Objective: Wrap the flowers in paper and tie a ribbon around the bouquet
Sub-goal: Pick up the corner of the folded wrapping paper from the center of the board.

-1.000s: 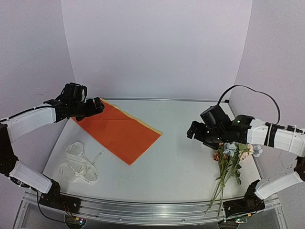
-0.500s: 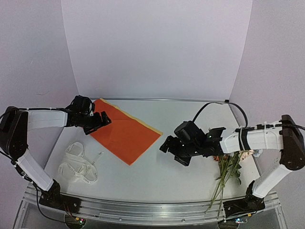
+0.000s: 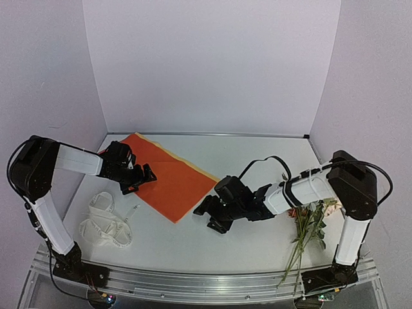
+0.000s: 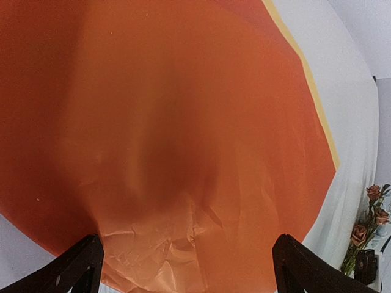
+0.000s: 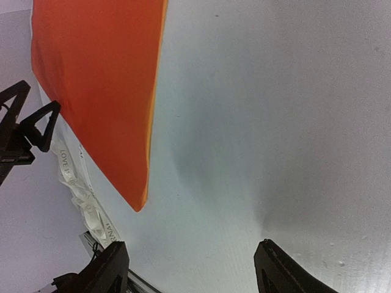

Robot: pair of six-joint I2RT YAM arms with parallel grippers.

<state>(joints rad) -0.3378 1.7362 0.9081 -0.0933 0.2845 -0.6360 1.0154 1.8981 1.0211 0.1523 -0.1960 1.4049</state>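
The paper [image 3: 168, 180] lies flat on the table, orange face up, with a yellow strip along its far edge. My left gripper [image 3: 140, 181] hangs low over its left part, open, and the crinkled orange paper [image 4: 183, 152] fills the space between its fingers [image 4: 79, 268]. My right gripper [image 3: 207, 217] is open just off the paper's right corner [image 5: 104, 79], over bare table with nothing between its jaws. The flowers [image 3: 310, 219] lie loose at the right, stems toward the near edge. The white ribbon [image 3: 105, 222] is heaped at the near left. No wrapped bouquet is in view.
White walls close in the table on three sides. A metal rail [image 3: 193, 283] runs along the near edge. The ribbon [image 5: 79, 189] lies beyond the paper's tip in the right wrist view, and the flowers [image 4: 366, 223] show at the right edge of the left wrist view.
The right arm has swung left from the flowers to the paper's right corner, its jaws narrowing a little. The left gripper has come down from the paper's far left corner onto its left part.
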